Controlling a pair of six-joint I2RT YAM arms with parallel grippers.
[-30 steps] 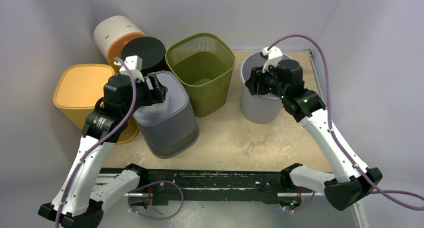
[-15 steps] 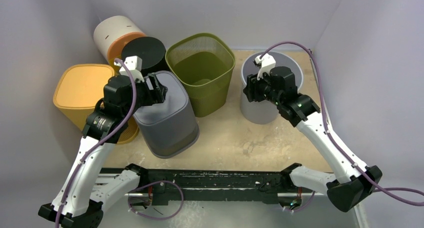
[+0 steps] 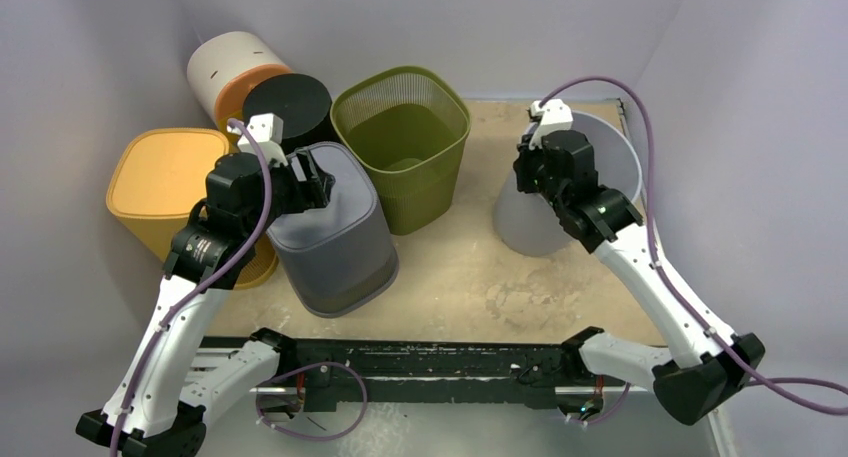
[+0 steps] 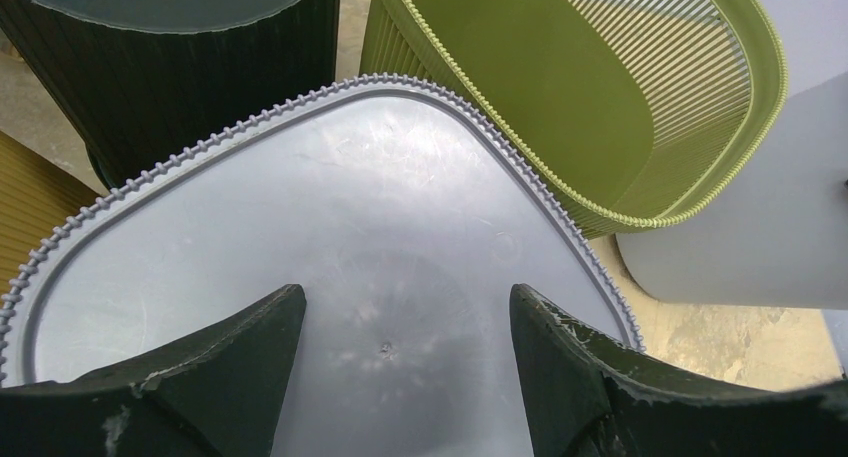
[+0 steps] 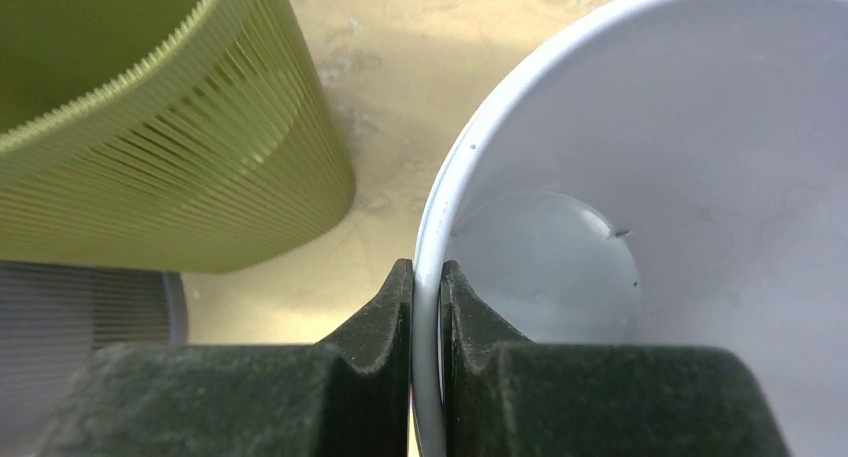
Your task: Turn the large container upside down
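Right fingers [image 5: 385,312] clamp the rim of the large container [image 3: 522,220], tilted at the right rear of the tabletop [image 3: 470,277], so the flip looks barely begun; left fingers [image 4: 225,372] stand apart.

pale grey bin [image 3: 522,227], ribbed olive basket [image 3: 432,199]

The slatted basket [image 3: 432,199] stands on the tabletop [image 3: 470,277] between the upturned bin [image 3: 340,252], left, and the round container [image 3: 520,225], right
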